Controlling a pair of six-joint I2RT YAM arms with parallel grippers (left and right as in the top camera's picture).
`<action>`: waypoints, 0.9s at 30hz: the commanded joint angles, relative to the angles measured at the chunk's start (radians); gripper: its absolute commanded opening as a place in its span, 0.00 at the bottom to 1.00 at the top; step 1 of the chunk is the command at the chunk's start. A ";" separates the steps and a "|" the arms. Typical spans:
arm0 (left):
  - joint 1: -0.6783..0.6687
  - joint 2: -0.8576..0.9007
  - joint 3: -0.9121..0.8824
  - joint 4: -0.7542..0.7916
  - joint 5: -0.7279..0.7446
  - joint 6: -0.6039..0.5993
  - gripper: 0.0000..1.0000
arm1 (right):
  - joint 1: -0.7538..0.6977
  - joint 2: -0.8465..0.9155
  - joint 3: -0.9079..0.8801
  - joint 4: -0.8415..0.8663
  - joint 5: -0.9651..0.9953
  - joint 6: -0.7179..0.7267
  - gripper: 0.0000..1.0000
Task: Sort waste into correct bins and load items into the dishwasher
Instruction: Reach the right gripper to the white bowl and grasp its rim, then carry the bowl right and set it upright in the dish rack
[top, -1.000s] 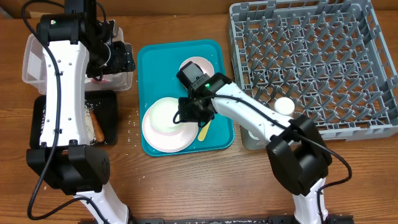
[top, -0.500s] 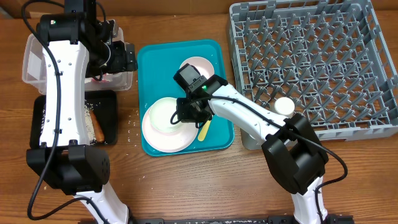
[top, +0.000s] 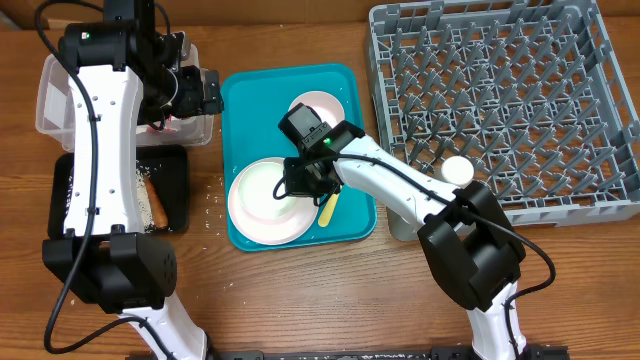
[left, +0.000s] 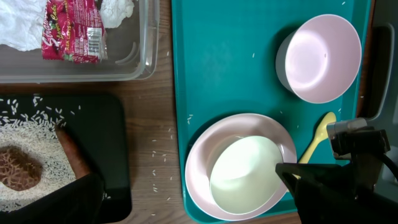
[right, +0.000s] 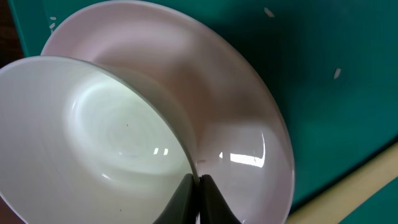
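Right claw (right: 196, 186): shut tight, its two fingertips pinching the rim of the near bowl (right: 93, 137), one tip inside the wall and one outside.
Near bowl: sits inside the round white plate (left: 202, 158), upright, its inside clean and glossy.
Plate: lies flat on the near part of the teal tray (top: 240, 100).
Left claw (top: 196, 92): spread fully wide and holding nothing; it hangs above the right end of the clear tub (top: 50, 95), touching nothing that can be made out.
Far bowl (left: 323, 59): upright at the far right of the teal tray, well apart from either claw.
Spoon (left: 317, 140): pale yellow, lying on the teal tray just right of the plate, in front of the far bowl.
Clear tub contents: crumpled napkin (left: 18, 25) and red wrapper (left: 73, 31), side by side.
Black tray (left: 115, 143): directly in front of the tub; holds rice grains (left: 31, 124), a brown lump (left: 18, 168) and the sausage stick (left: 71, 155).
Desk (top: 300, 300): a few stray rice grains lie between the black tray and the teal tray.
Dish rack (top: 600, 110): right of the teal tray; a small white cup (top: 457, 170) stands near its front left corner.
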 joint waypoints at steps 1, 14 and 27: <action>-0.002 0.001 0.003 0.000 0.011 0.013 1.00 | 0.005 0.015 -0.001 0.003 0.034 0.012 0.04; -0.002 0.001 0.003 0.000 0.011 0.013 1.00 | -0.057 -0.234 0.064 -0.122 0.186 -0.012 0.04; -0.002 0.001 0.003 0.000 0.011 0.013 1.00 | -0.278 -0.431 0.067 -0.121 0.954 -0.013 0.04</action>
